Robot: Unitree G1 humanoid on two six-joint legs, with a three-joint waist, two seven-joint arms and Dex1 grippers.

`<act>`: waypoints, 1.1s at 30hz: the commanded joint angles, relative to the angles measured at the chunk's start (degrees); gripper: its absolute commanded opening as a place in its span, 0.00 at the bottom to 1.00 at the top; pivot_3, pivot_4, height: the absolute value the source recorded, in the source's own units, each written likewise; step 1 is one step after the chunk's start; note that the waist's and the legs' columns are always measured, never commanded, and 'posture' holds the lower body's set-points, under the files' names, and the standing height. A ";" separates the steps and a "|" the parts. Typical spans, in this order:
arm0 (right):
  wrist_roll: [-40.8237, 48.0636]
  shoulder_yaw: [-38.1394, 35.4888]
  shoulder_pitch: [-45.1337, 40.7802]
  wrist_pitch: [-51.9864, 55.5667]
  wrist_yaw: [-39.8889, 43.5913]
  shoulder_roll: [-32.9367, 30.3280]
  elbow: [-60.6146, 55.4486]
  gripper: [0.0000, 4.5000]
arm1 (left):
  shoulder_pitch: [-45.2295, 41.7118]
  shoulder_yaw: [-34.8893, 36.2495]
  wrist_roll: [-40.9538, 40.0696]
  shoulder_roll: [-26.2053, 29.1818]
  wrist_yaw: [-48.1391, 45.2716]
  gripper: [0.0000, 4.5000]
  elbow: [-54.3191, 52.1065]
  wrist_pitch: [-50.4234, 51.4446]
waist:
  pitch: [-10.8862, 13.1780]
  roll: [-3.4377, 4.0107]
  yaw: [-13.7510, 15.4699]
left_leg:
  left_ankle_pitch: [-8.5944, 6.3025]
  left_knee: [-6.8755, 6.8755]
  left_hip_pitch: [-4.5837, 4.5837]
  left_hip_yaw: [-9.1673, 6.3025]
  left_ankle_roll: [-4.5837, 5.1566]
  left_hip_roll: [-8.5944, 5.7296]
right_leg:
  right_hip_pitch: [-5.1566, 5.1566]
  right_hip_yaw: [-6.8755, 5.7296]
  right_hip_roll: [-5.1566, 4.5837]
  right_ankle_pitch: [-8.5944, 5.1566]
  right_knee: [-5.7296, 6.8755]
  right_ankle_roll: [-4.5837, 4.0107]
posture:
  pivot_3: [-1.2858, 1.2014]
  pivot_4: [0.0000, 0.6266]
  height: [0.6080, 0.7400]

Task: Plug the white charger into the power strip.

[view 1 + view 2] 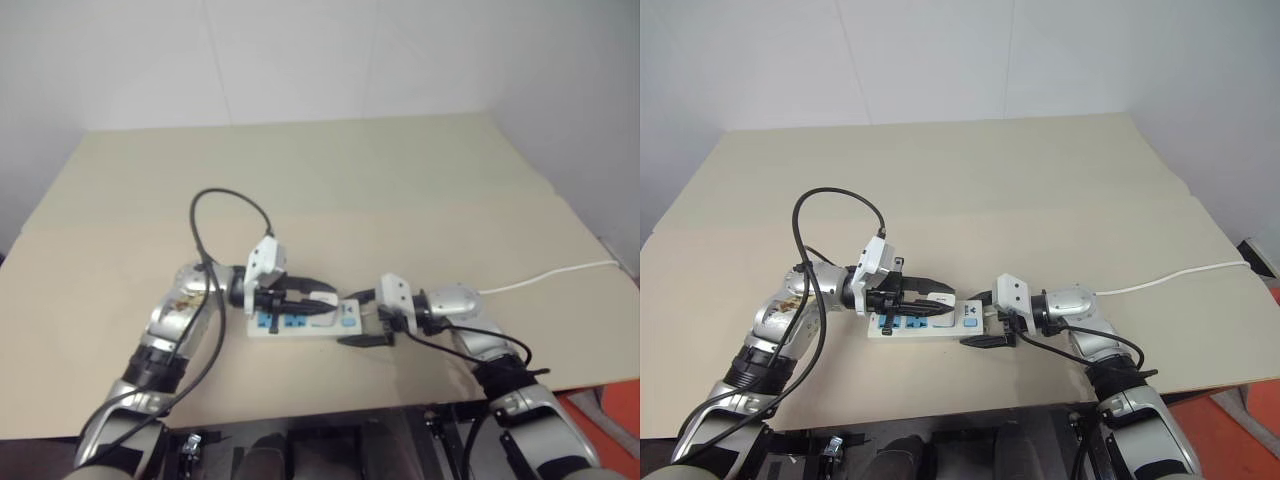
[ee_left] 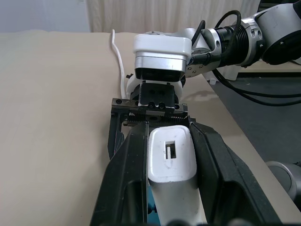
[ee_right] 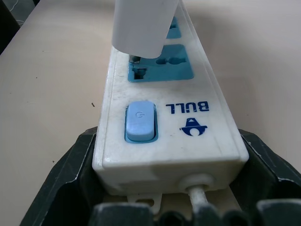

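The power strip (image 1: 300, 325) lies near the table's front edge, a white bar with blue sockets and a blue switch (image 3: 139, 121). My right gripper (image 3: 169, 136) is shut on its switch end, one black finger (image 3: 70, 179) on each side. The strip's thin white cord (image 1: 545, 275) runs off to the right. My left gripper (image 1: 325, 300) is shut on the white charger (image 2: 171, 155), holding it between both fingers (image 2: 127, 179) over the socket beside the switch. The charger (image 3: 143, 23) stands slightly tilted, and a metal prong (image 3: 136, 59) shows just above the socket face.
The beige table (image 1: 400, 200) stretches far back to white walls. A black cable (image 1: 225, 200) loops up from my left arm. The table's front edge (image 1: 330, 412) runs a little nearer me than the grippers.
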 commanded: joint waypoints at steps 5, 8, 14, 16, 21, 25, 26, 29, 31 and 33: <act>-0.88 0.79 -0.08 0.16 -0.17 -0.10 -0.91 0.76 | 1.17 0.35 0.29 -1.11 1.14 0.24 -0.04 -1.93 | 0.00 0.00 0.03 | 0.00 0.00 0.00 0.00 0.00 0.00 | 0.01 0.00 -0.01 0.00 -0.01 0.00 | 0.52 0.24 1.00; -0.93 0.79 -0.09 0.29 -0.19 -0.22 -1.01 0.76 | 1.35 0.24 0.33 -1.54 1.41 0.24 0.12 -2.09 | 0.00 0.00 0.05 | 0.00 0.00 0.00 0.00 0.00 0.00 | 0.00 0.00 -0.01 0.00 -0.01 0.00 | 0.52 0.24 1.00; -0.89 0.75 0.06 0.38 -0.11 -0.46 -1.22 0.76 | 1.52 -0.10 1.25 -1.39 0.94 0.24 1.26 -3.00 | 0.00 0.00 0.08 | 0.00 -0.01 0.00 0.00 0.00 0.00 | 0.00 0.00 -0.01 0.00 -0.02 0.00 | 0.52 0.24 1.00; -0.83 0.72 0.11 0.45 -0.05 -0.53 -1.27 0.76 | 1.47 -0.02 1.78 -1.21 0.72 0.24 2.38 -3.64 | 0.00 0.00 0.08 | 0.00 -0.02 0.00 0.00 0.00 0.00 | 0.00 0.00 -0.01 0.00 -0.02 0.00 | 0.52 0.24 1.00; -0.81 0.74 0.13 0.53 0.01 -0.56 -1.35 0.76 | 1.98 -0.11 2.26 -0.73 0.28 0.24 3.23 -4.57 | 0.00 0.00 0.08 | 0.00 -0.03 0.00 0.00 0.00 0.00 | 0.00 -0.01 -0.01 0.00 -0.03 0.00 | 0.52 0.24 1.00; -0.73 0.72 0.12 0.59 0.11 -0.59 -1.45 0.76 | 3.00 -0.26 2.37 -0.03 0.08 0.24 2.76 -4.26 | 0.00 0.00 0.07 | 0.00 -0.04 0.00 0.00 0.00 0.00 | 0.00 0.00 -0.01 0.00 -0.04 0.00 | 0.52 0.24 1.00; -0.74 0.71 0.13 0.57 0.11 -0.60 -1.45 0.76 | 3.36 -0.27 2.46 0.20 0.06 0.24 2.80 -4.22 | 0.00 0.00 0.06 | 0.00 -0.04 0.01 0.00 0.00 0.00 | 0.00 0.00 -0.01 0.00 -0.04 0.00 | 0.52 0.24 1.00; -0.71 0.67 0.12 0.57 0.17 -0.66 -1.48 0.76 | 4.47 -0.70 3.93 1.05 -0.26 0.24 4.18 -6.18 | 0.00 0.00 0.07 | 0.00 -0.07 0.02 0.00 0.00 0.01 | 0.01 0.00 -0.01 0.00 -0.06 0.00 | 0.52 0.24 1.00; -0.72 0.68 0.08 0.55 0.20 -0.69 -1.47 0.76 | 5.31 -0.84 4.50 1.24 0.02 0.24 4.79 -7.34 | 0.00 0.00 0.03 | 0.00 -0.09 0.06 0.00 0.00 0.01 | 0.04 0.00 -0.01 0.00 -0.07 0.00 | 0.52 0.24 1.00; -0.71 0.70 0.03 0.56 0.22 -0.75 -1.46 0.76 | 6.15 -0.99 4.81 1.35 0.33 0.24 5.12 -8.35 | 0.00 0.00 0.04 | 0.00 -0.14 0.11 0.00 0.00 0.02 | 0.07 0.00 -0.01 0.00 -0.08 0.00 | 0.52 0.24 1.00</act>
